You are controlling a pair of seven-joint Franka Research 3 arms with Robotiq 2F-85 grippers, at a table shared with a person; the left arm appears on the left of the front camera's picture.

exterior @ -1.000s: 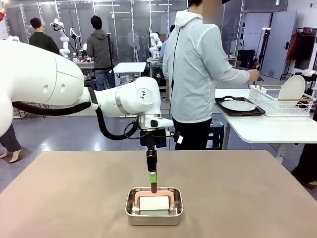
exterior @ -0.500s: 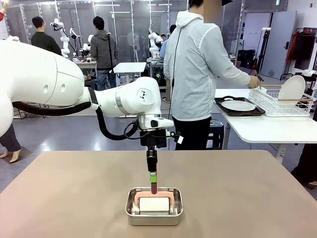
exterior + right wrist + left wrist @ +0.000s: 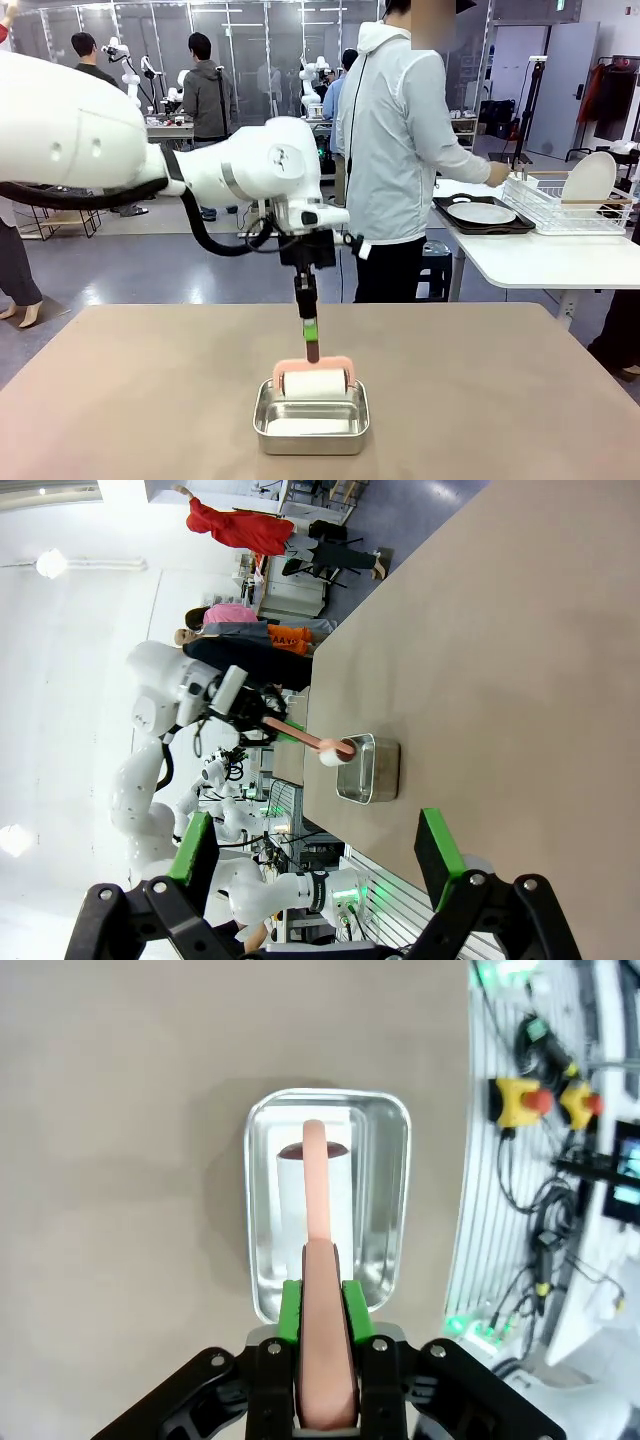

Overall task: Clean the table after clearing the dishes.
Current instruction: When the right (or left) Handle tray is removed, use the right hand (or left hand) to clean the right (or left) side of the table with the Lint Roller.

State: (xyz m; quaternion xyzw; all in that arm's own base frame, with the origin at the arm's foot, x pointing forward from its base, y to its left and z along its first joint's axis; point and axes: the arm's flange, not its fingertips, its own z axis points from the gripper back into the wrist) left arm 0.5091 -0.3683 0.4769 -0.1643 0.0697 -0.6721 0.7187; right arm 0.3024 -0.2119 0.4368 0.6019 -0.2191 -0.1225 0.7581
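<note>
The left arm (image 3: 110,150) is reaching in from 9 o'clock over the brown desk (image 3: 480,390), its wrist pointing straight down. The left end effector (image 3: 311,340) is clamping tight on the pink handle of a roller (image 3: 315,381). In the left wrist view the handle is running up from 6 o'clock between the green pads of that end effector (image 3: 323,1305). The roller's white drum is hanging about level with the rim of a steel pan (image 3: 310,441), over the pan's far half; I cannot tell if it is touching the rim. The pan is sitting on the desk at 6 o'clock, close to the robot's edge. Beyond the desk at 12 o'clock a person (image 3: 395,150) in a pale jacket is standing turned toward 3 o'clock. One hand (image 3: 497,173) is reaching over a white desk (image 3: 540,262), which is standing at 2 o'clock from the pan. On it a dark tray (image 3: 524,224) is carrying a plate (image 3: 481,212) lying flat. Just at the tray's 3 o'clock a wire rack (image 3: 545,212) is holding a second plate (image 3: 588,180) upright. The right end effector (image 3: 315,830) is hovering well apart from the pan, jaws standing wide open and gripping nothing. In its sideways view the pan (image 3: 372,770) and roller (image 3: 300,737) are showing just off centre toward 5 o'clock, on the desk (image 3: 520,680).
</note>
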